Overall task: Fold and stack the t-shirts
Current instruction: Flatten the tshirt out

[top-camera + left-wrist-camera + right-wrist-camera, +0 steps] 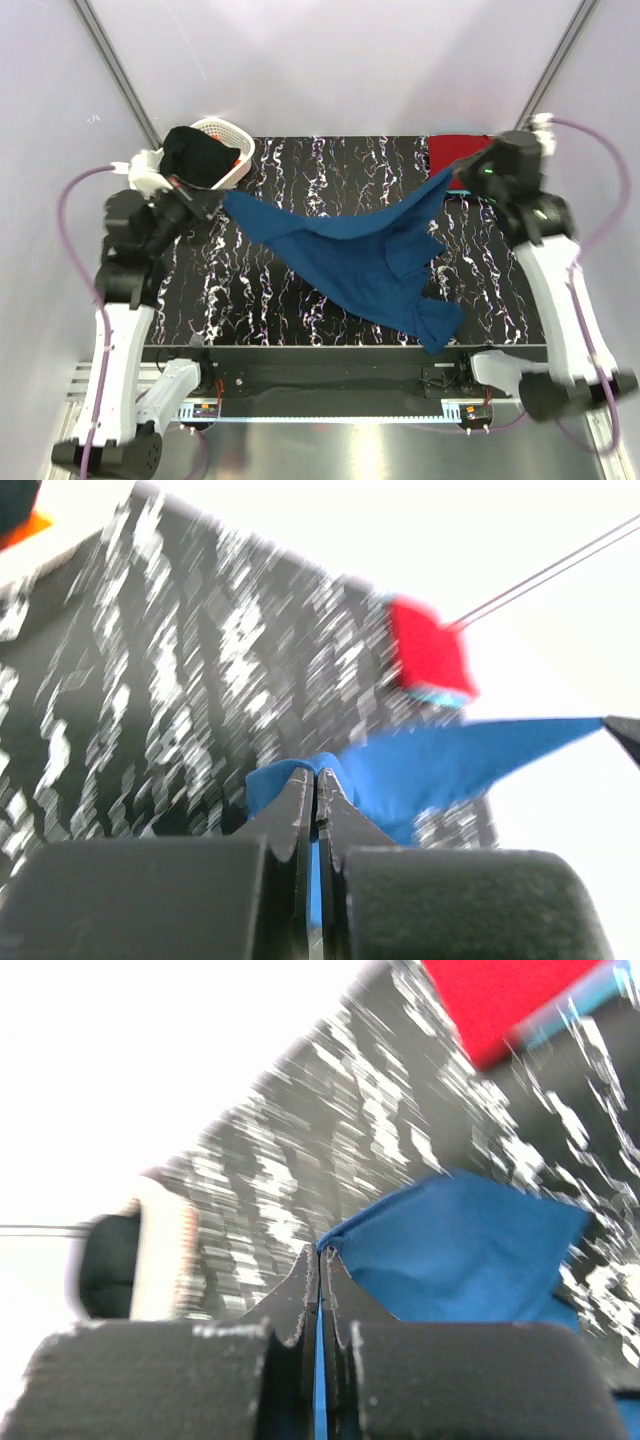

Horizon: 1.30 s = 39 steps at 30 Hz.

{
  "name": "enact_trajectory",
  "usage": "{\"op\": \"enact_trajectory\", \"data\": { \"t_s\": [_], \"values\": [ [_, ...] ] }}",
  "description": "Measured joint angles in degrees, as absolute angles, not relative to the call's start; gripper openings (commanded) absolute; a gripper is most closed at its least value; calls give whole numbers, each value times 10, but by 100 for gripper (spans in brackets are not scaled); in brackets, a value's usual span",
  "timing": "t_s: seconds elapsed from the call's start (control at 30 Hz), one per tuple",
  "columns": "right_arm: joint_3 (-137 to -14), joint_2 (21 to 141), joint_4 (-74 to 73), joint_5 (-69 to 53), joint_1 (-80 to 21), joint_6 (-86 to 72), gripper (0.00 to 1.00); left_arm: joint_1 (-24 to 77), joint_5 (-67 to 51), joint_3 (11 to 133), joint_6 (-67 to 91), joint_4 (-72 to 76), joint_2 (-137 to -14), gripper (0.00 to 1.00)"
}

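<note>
Blue t-shirt [360,255] stretched between both grippers over the black marbled table [290,170], lower part sagging toward the near edge. Left gripper [215,200] pressed together on the shirt's left corner, just beside the white lattice basket [240,140]. Right gripper [455,172] pinched on the opposite corner. Red t-shirt [455,150] folded at the far right corner, turquoise edge [440,696] showing beneath it. Dark garment [195,155] heaped in the basket, far left.
</note>
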<state>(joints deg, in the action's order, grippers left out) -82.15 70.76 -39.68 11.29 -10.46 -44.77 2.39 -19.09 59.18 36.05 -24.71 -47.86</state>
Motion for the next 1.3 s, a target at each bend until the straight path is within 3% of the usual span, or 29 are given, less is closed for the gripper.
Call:
{"op": "enact_trajectory", "data": {
  "t_s": [0.3, 0.5, 0.67, 0.87, 1.1, 1.2, 1.3],
  "values": [
    [-1016, 447, -513, 103, -104, -468, 0, 41, -186, 837, 470, -269, -383, 0],
    [-1054, 406, -551, 100, -104, -482, 0, 64, -173, 879, 494, -255, -333, 0],
    [-1027, 497, -532, 99, -104, -466, 0, 65, -136, 853, 468, -274, -404, 0],
    [-1048, 739, -454, 99, -100, -435, 0, 52, -84, 917, 419, -281, -669, 0],
    [-1255, 998, -457, 47, -38, -422, 0, 6, -76, 1255, 431, -347, -974, 0],
    [-1393, 1043, -487, 18, -13, -422, 0, -14, -94, 1339, 454, -346, -992, 0],
    [-1455, 1026, -494, -9, -6, -422, 0, -27, -112, 1329, 467, -332, -940, 0]
  ]
}}
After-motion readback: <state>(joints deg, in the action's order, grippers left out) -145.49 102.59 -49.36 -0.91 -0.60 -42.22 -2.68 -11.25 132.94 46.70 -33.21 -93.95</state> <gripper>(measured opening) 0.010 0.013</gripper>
